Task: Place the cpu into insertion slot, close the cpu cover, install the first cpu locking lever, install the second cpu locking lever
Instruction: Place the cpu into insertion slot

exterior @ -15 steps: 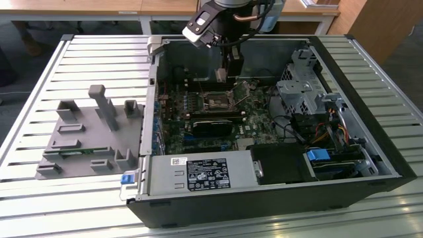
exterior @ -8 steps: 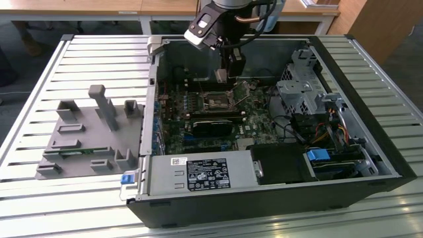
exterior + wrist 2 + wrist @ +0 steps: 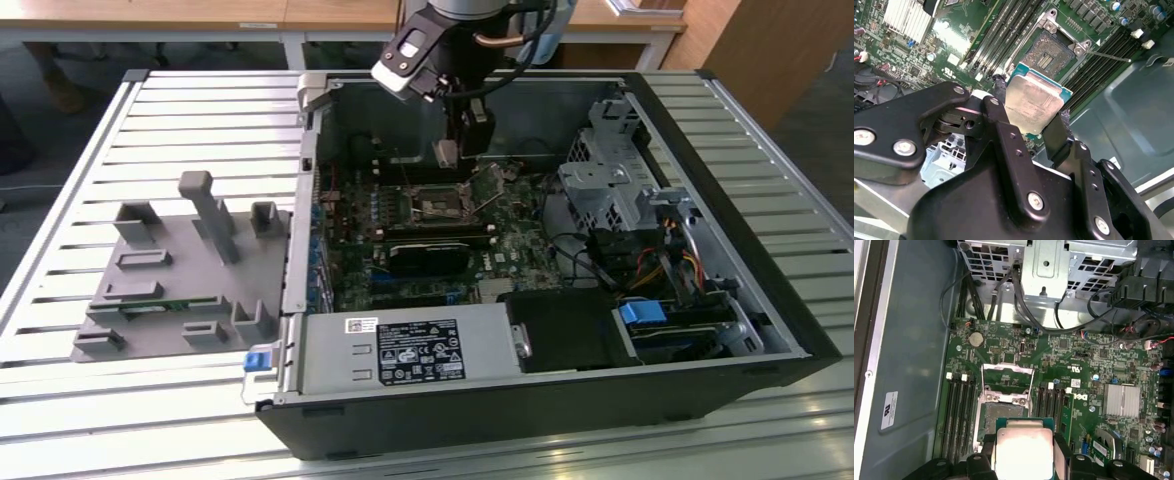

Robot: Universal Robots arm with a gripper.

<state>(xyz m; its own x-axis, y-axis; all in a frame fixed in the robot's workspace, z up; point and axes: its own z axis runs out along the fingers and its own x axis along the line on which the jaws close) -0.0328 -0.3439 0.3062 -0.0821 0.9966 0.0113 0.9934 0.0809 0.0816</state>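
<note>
My gripper [image 3: 450, 152] hangs inside the open computer case, shut on the cpu [image 3: 1034, 102], a flat square chip with a silvery top and a green edge. Its black fingers [image 3: 1058, 129] clamp two opposite sides of the chip. The cpu [image 3: 1024, 452] hovers just above and beside the insertion slot [image 3: 1000, 415], apart from it. The slot [image 3: 1054, 52] lies bare with a dark centre on the green motherboard [image 3: 400, 280]. The cpu cover [image 3: 1007, 381] is flipped open beside the slot. A thin metal locking lever [image 3: 1109, 56] sticks out from the socket, unlatched.
A long black block [image 3: 434, 252] sits on the board just in front of the slot [image 3: 439, 203]. A metal drive cage [image 3: 607, 185] with cables stands at the exterior view's right, a power supply [image 3: 414, 350] at the front. A grey fixture [image 3: 180, 270] lies outside the case.
</note>
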